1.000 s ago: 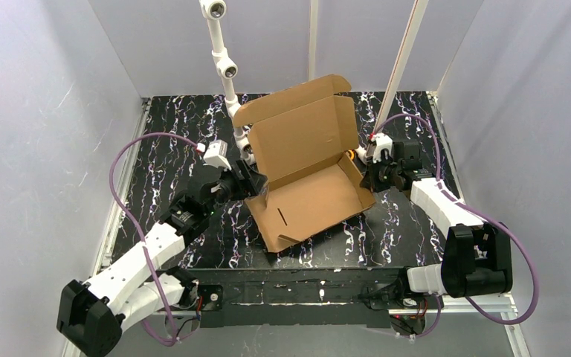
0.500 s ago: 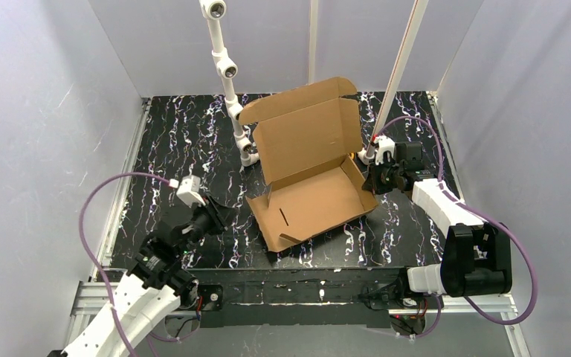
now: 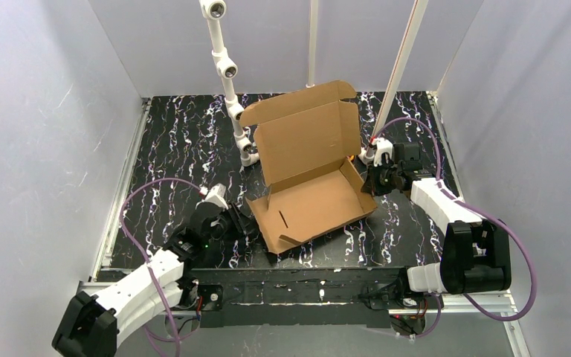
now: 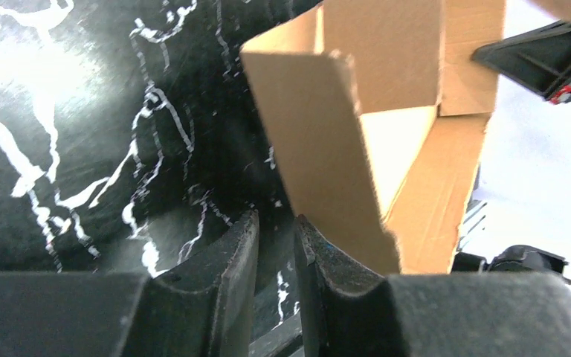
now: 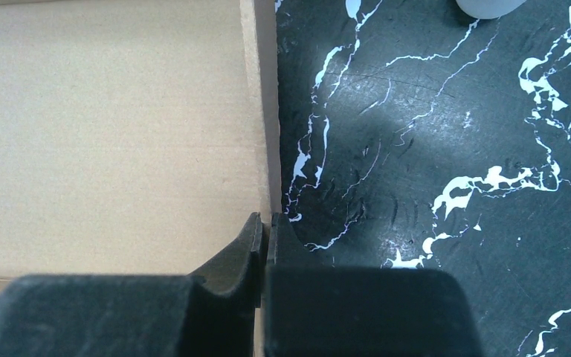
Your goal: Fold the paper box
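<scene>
One brown paper box [image 3: 312, 204], lid [image 3: 301, 141] upright, right wall clamped in right hand [image 5: 266, 222]; left hand [image 4: 275, 220] slightly apart.

Count log: items on and around the tabletop [image 3: 171, 149]

Paper box [image 3: 308, 186]: 1. Arms: 2, the left arm [image 3: 145, 279] and the right arm [image 3: 439, 201]. Tools: 2, the left tool [image 3: 244, 222] and the right tool [image 3: 368, 178], each with 2 fingers, 4 in all. Purple cables: 2, the left cable [image 3: 156, 181] and the right cable [image 3: 405, 117]. White uprights at the far edge: 3, made up of 1 jointed post [image 3: 227, 71] and 2 thin rods [image 3: 312, 41] [image 3: 407, 41]. Tabletop: 1.
</scene>
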Motion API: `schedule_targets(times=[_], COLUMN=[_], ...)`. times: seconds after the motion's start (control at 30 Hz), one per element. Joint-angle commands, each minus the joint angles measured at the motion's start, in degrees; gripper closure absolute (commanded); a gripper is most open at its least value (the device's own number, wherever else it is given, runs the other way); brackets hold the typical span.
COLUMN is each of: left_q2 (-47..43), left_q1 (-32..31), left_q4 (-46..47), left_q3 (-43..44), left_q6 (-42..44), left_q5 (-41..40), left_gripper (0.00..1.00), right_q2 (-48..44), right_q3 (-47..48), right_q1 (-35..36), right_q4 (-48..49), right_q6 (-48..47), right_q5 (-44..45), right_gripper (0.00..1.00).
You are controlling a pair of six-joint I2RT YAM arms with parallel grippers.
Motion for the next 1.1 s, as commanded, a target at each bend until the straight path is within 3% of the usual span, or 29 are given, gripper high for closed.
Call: schedule_targets(times=[0.0, 0.17, 0.4, 0.63, 0.83, 0.97, 1.07], left_q2=[3.70, 10.12, 11.41, 2.46, -5.61, -3.61, 0.65], left_q1=[0.04, -0.03, -0.48, -0.35, 0.03, 0.15, 0.21], left_q4=[11.16, 19.47, 22.06, 21.88, 14.62, 10.54, 7.48], left_q3=[1.18, 2.98, 3.66, -1.73, -1.22, 4.92, 11.14], left_q6=[-0.05, 0.21, 0.02, -2.22, 0.08, 5.51, 11.09], left_q5=[2.25, 6.16, 8.69, 5.07, -0.04, -1.05, -1.74], left_gripper=[0.76, 0.75, 0.73, 0.62, 0.53, 0.54, 0.43], right_q2=[0.20, 0.11, 0.28, 0.29, 0.46, 0.47, 0.40], right_q3=[0.76, 0.59, 0.60, 0.58, 0.58, 0.58, 0.73], right_q1=[0.97, 1.62, 2.26, 2.44, 2.53, 2.62, 2.62], right_q4=[1.16, 1.24, 1.32, 1.24, 1.18, 1.11, 0.86], right_q6=[-0.13, -0.30, -0.55, -0.83, -0.85, -1.00, -1.08], right_q5=[-1.94, -1.27, -0.36, 1.05, 1.08, 1.05, 0.45], right_gripper=[0.99, 0.99, 0.99, 0.99, 0.99, 0.99, 0.99])
